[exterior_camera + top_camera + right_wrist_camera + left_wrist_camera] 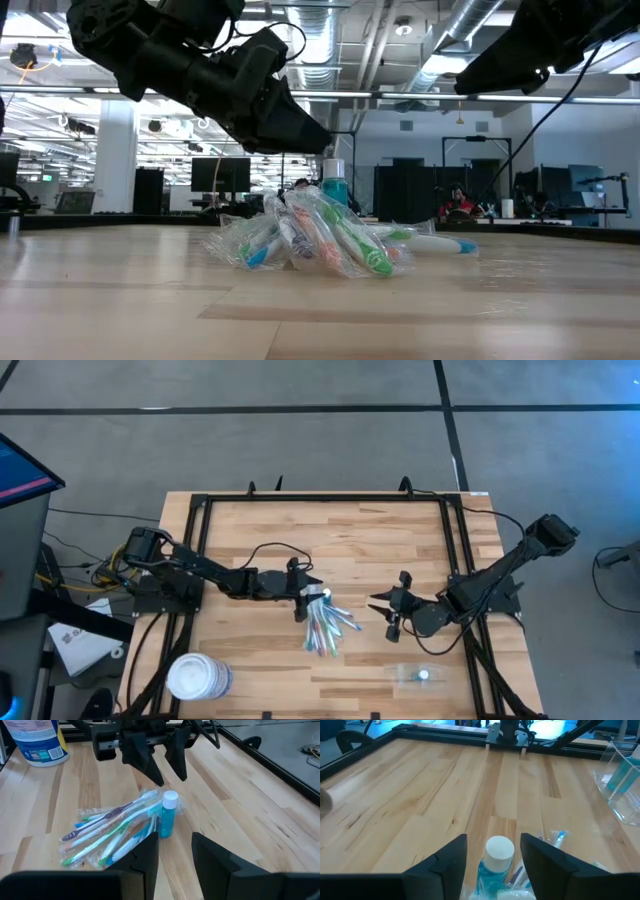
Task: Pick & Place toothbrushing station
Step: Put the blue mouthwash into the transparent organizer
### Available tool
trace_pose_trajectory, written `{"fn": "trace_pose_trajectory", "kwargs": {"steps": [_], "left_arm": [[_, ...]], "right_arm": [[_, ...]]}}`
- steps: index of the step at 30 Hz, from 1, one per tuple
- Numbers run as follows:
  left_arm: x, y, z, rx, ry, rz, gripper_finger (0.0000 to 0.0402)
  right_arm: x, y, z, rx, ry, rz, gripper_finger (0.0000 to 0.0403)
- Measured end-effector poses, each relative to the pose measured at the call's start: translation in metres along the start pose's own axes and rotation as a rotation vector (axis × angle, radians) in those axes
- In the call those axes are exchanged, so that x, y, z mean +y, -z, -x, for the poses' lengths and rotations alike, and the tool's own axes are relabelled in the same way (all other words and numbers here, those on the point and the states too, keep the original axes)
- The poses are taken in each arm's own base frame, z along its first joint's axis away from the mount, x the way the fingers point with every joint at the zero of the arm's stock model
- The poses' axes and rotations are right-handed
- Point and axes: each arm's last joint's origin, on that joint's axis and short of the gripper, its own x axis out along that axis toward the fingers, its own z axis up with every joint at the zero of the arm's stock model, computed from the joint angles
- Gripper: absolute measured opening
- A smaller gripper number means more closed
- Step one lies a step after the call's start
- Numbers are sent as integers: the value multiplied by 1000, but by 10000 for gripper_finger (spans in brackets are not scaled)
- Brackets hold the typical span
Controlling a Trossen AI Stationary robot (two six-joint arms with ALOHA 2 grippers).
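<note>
Blue-filled bottle (169, 815) stands upright beside the wrapped toothbrushes (112, 835); my left gripper (160, 762), jaws spread, straddles its cap without touching, apparently for release or grasp.

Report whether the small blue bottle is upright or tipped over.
Upright: the blue bottle stands on its base beside the wrapped toothbrushes, white cap on top.

Wrapped toothbrushes (326, 626), blue bottle (169, 814), white tub (197, 677).

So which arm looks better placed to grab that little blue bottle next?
The left. Its left gripper hangs open right over the blue bottle beside the wrapped toothbrushes. The right gripper sits farther off.
</note>
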Motion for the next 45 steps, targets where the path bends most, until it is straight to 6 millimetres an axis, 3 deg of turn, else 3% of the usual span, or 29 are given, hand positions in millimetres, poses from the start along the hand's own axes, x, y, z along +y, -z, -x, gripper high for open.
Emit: {"fn": "trace_pose_trajectory", "kwargs": {"steps": [7, 30, 37, 45], "left_arm": [[0, 15, -10, 26, -5, -8, 191], [-6, 14, -26, -6, -1, -2, 190], [-5, 17, -27, 4, -3, -7, 158], [-5, 17, -27, 4, -3, -8, 88]], "right_arm": [[0, 0, 0, -1, 2, -3, 107], [-1, 0, 0, -1, 3, -3, 107], [0, 0, 0, -1, 3, -2, 107], [-1, 0, 0, 0, 4, -2, 107]]}}
